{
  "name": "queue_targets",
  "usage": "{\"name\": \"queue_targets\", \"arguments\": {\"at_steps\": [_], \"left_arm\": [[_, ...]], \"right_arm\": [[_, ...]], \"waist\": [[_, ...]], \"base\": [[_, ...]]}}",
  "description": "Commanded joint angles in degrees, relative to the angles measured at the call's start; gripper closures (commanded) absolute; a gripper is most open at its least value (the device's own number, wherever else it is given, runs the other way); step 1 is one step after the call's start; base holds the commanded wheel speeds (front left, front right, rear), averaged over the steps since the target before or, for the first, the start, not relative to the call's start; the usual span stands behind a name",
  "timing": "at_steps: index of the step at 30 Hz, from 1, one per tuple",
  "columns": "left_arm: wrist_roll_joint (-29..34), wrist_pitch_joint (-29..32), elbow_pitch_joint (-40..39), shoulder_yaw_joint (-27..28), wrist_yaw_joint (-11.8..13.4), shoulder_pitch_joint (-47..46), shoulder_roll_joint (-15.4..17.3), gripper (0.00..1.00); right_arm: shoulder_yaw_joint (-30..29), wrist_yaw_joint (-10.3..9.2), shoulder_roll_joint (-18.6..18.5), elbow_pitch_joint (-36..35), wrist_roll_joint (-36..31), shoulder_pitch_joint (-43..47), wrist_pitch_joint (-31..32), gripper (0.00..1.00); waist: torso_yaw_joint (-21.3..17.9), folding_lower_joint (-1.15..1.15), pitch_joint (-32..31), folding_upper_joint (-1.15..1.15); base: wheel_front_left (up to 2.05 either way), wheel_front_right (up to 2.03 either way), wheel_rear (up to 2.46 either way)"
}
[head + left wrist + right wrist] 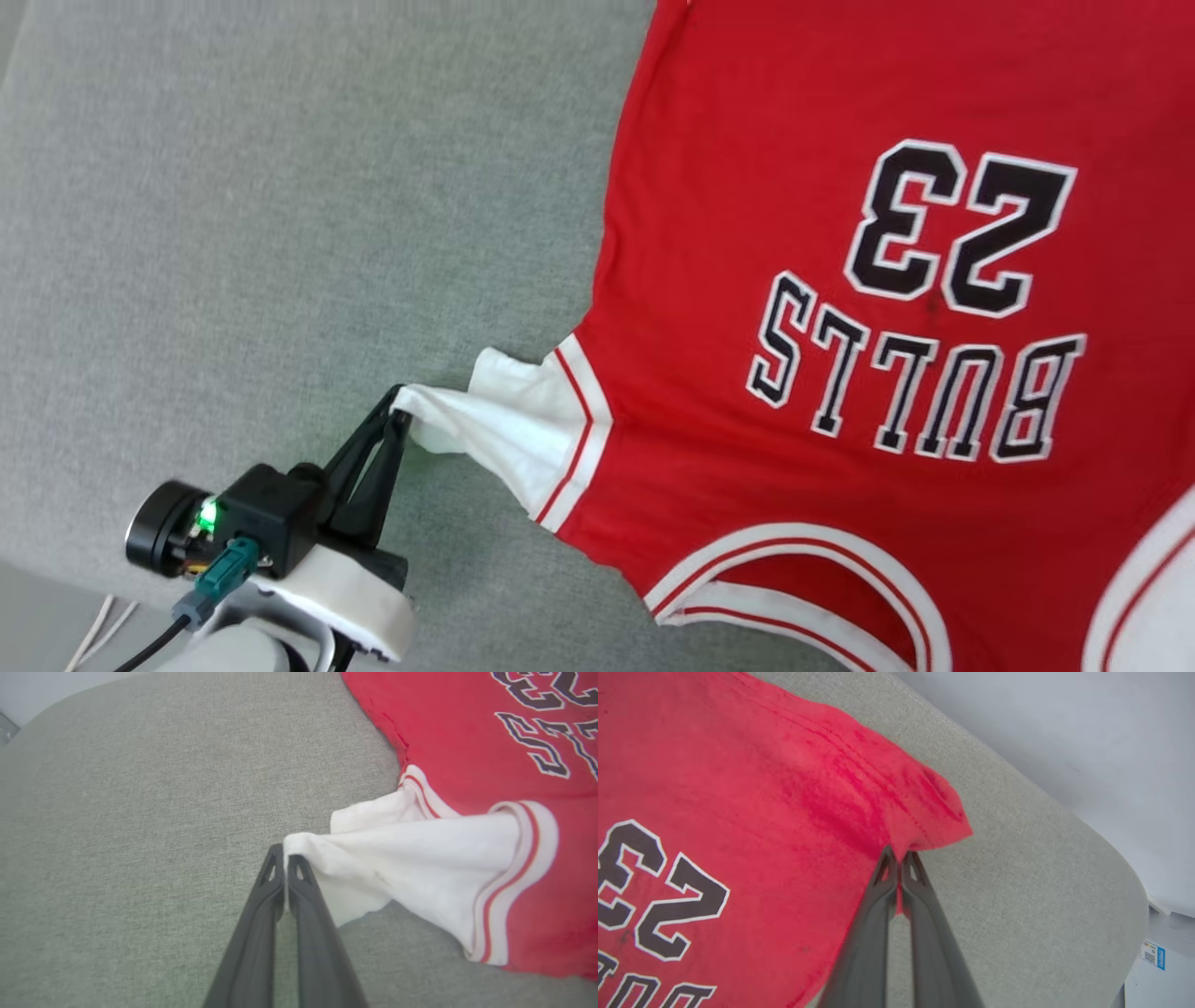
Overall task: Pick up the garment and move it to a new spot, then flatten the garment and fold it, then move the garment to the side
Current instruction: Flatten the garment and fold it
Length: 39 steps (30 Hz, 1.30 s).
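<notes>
The left gripper (400,411) is pinched tight on the tip of the white sleeve (504,420). The sleeve pulls out from its fingers to the red garment (775,187), which lies number-side up on the soft grey surface (233,233). The right gripper (900,858) is pinched tight on a red corner of the garment.

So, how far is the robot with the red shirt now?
Done: the garment lies mostly spread, print up, on the grey cushion. In hand: the left hand is shut on the white sleeve, the right hand on a red corner, likely for flattening. Left: no fold is visible yet; moving aside too.
</notes>
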Motion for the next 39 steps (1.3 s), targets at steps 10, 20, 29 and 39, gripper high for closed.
{"name": "queue_targets", "arguments": {"at_steps": [10, 20, 29, 39], "left_arm": [[-2.40, 0.08, -1.50, 0.76, 2.73, 6.01, 3.35, 1.00], [-4.19, -0.30, -2.30, 1.66, 4.03, 9.86, 4.98, 1.00], [-3.57, -0.23, -2.71, 1.48, 4.29, 10.22, 5.31, 1.00], [-3.76, 0.16, -3.17, 1.16, 4.39, 10.37, 4.93, 1.00]], "right_arm": [[8.24, -0.04, -16.01, -17.12, 13.44, 14.73, -5.60, 1.00], [8.47, -0.05, -26.80, -19.72, 21.93, 44.49, -16.49, 1.00], [5.82, -0.07, -21.66, -12.63, 24.10, 65.41, -26.93, 1.00], [-8.76, -0.05, -23.17, -21.54, 21.02, 57.88, -28.76, 0.00]], "waist": [[-8.14, -0.01, -10.24, 0.00], [-11.52, -0.01, -12.85, 0.00], [-11.54, -0.01, -12.36, 0.00], [-11.89, -0.01, -13.54, 0.00]], "base": [[0.00, 0.00, 0.00], [0.00, 0.00, 0.00], [0.00, 0.00, 0.00], [0.00, 0.00, 0.00]]}}
